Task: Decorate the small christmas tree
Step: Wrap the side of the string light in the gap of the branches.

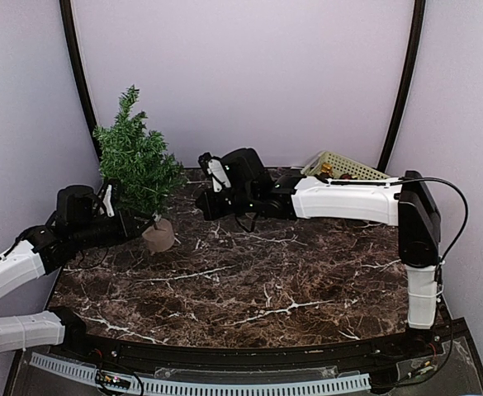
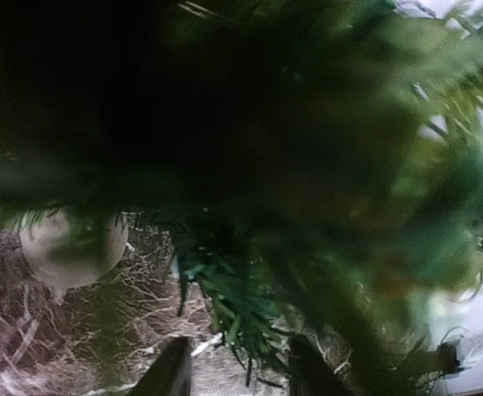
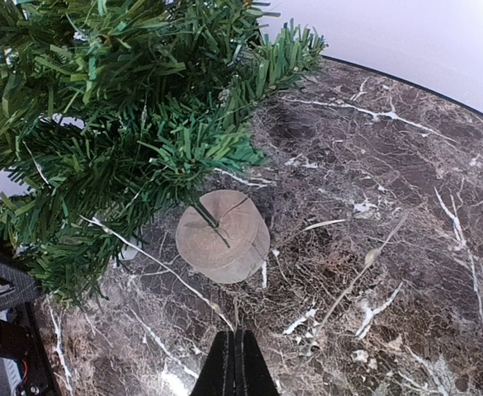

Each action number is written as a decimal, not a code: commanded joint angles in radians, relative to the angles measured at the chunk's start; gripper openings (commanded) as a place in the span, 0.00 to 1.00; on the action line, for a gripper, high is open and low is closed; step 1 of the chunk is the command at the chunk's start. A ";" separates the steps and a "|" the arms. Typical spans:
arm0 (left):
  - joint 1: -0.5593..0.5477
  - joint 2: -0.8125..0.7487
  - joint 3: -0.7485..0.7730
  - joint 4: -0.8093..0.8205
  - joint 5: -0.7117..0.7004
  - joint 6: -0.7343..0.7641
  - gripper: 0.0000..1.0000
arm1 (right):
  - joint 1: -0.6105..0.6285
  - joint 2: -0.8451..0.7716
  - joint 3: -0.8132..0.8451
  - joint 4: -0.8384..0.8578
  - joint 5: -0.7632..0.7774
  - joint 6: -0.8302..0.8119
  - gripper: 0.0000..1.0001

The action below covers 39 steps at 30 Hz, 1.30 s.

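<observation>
as it stands, the bristly small christmas tree (image 1: 138, 161) possibly leans.

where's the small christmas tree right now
In the top view, the small christmas tree stands at the back left of the table, with the left gripper in among its lower branches.

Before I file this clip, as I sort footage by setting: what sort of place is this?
Likely a lab test booth, not a home: plain pale walls enclose a marble-patterned table where robot arms reach toward a small christmas tree.
</observation>
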 commanded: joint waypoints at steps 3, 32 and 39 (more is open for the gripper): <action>-0.004 -0.024 -0.011 0.001 -0.093 0.023 0.08 | 0.014 -0.069 -0.026 0.003 0.035 -0.052 0.00; 0.268 -0.155 0.206 -0.437 -0.099 0.305 0.56 | 0.173 -0.158 -0.074 -0.076 0.211 0.007 0.00; 0.266 -0.135 0.507 -0.610 -0.073 0.421 0.66 | 0.168 -0.194 -0.075 -0.075 0.205 -0.017 0.00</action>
